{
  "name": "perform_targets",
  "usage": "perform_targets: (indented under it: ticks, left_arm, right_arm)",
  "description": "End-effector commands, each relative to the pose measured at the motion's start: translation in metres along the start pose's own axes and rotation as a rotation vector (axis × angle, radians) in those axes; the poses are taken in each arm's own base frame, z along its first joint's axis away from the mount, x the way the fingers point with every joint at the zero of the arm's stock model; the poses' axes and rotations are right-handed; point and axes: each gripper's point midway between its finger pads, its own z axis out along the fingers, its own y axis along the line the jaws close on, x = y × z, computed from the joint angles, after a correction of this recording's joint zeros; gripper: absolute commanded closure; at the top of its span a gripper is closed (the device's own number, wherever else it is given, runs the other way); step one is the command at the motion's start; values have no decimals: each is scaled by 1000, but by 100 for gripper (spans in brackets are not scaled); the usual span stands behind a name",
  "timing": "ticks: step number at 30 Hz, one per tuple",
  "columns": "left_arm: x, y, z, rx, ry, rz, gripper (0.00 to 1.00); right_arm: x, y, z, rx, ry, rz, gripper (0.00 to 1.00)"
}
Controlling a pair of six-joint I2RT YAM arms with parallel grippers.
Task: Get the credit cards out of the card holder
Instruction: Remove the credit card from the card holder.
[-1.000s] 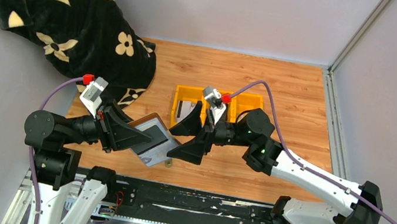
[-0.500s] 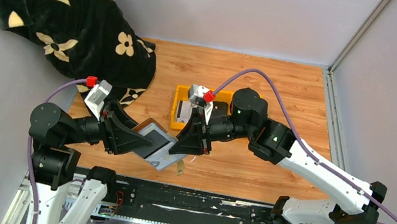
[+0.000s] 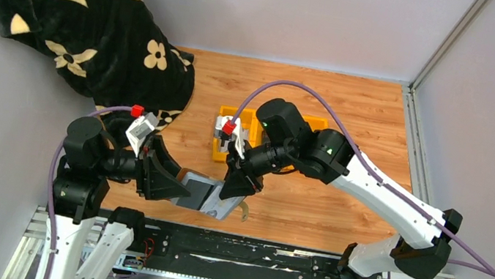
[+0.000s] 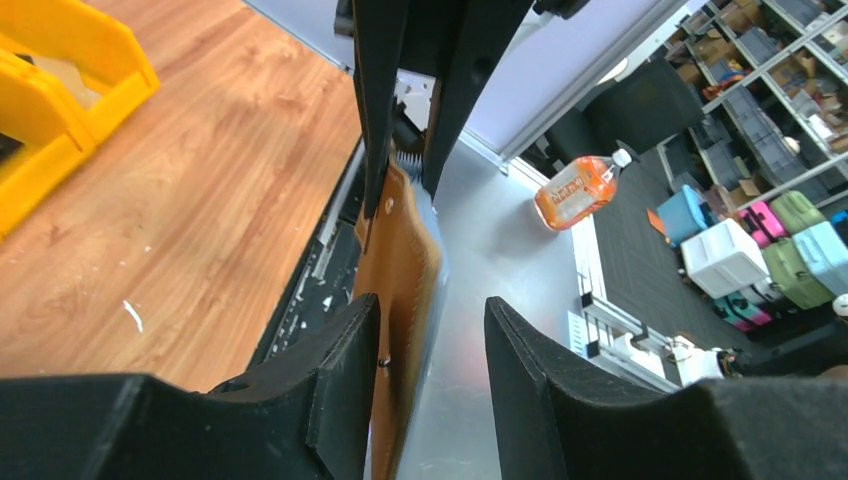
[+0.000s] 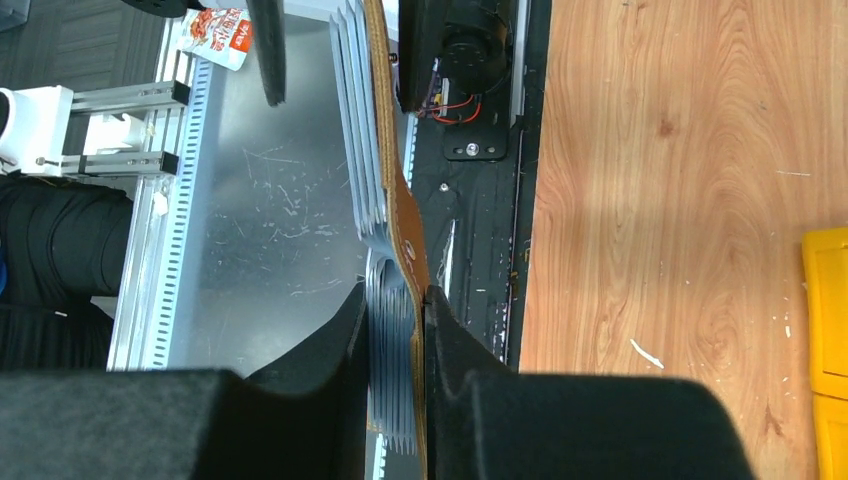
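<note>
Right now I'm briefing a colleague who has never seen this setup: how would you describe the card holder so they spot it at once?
Start at the wooden table and go to its near edge, in front of the yellow tray. There the left gripper and right gripper meet at the card holder: a flat case, brown leather outside, grey-silver inside, unlike anything nearby.
</note>
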Motion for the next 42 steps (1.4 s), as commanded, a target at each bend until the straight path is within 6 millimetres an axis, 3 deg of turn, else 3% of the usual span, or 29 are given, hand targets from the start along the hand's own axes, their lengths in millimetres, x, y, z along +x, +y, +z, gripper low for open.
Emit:
perform_targets:
  ticks: [1, 7, 14, 20, 23, 26, 30, 32, 37, 39, 42]
  left_arm:
    - [24, -3, -2, 52, 32, -28, 52]
    - [31, 2, -1, 37, 27, -29, 52]
    - [33, -9, -3, 109, 58, -43, 67]
    - [40, -16, -5, 139, 70, -52, 70]
    - [41, -14, -5, 130, 66, -51, 77]
    - [36, -7, -3, 103, 57, -61, 92]
    - [28, -2, -2, 95, 60, -94, 99]
    - [23, -1, -1, 86, 56, -84, 100]
    - [7, 9, 1, -5, 18, -38, 100]
    - [-3, 15, 1, -62, -9, -24, 100]
    - [-23, 22, 3, -120, -80, -28, 100]
  right_arm:
    - [-18, 16, -8, -29, -18, -66, 100]
    - [-22, 19, -1, -52, 9, -66, 100]
    - [-21, 28, -1, -88, 14, -103, 100]
    - [-24, 34, 4, -145, 19, -125, 100]
    - [-27, 36, 8, -171, 17, -140, 100]
    - [-28, 34, 12, -185, 20, -151, 98]
    - [-32, 21, 8, -109, 4, -162, 67]
    - [-41, 12, -2, -55, -43, -136, 45]
    - [-83, -3, -42, 179, -311, -102, 36]
    - [-107, 6, -68, 227, -499, -102, 31]
    - [-112, 21, -80, 169, -665, -22, 26]
